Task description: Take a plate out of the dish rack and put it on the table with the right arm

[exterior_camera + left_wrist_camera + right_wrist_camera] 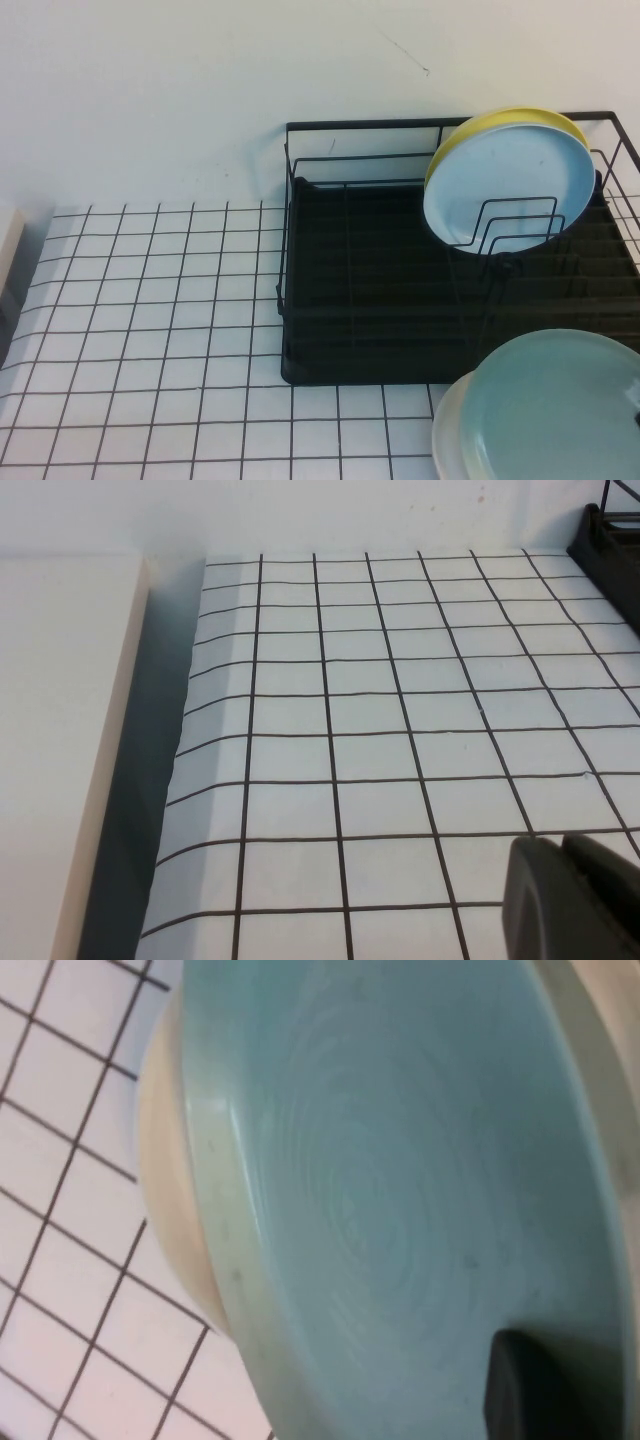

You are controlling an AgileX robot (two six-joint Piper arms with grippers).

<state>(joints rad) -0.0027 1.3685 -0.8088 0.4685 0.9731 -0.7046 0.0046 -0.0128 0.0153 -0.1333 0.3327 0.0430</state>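
Note:
The pale mint-green plate [560,410] hangs at the front right, over the dish rack's near right corner and the table [150,300]. It fills the right wrist view [400,1160]. My right gripper [530,1380] is shut on the plate's rim, with one dark finger [525,1400] lying on its inner face and the other hidden. A white plate [447,435] shows right behind the mint one, also in the right wrist view [170,1190]. The black dish rack [360,300] stands at the back right. My left gripper [565,855] is shut and empty, low over the table's left part.
A light blue plate [510,185] stands upright in the rack's dividers with a yellow plate [500,120] behind it. A pale beige block [60,730] lies along the table's left edge. The white wall rises behind the table.

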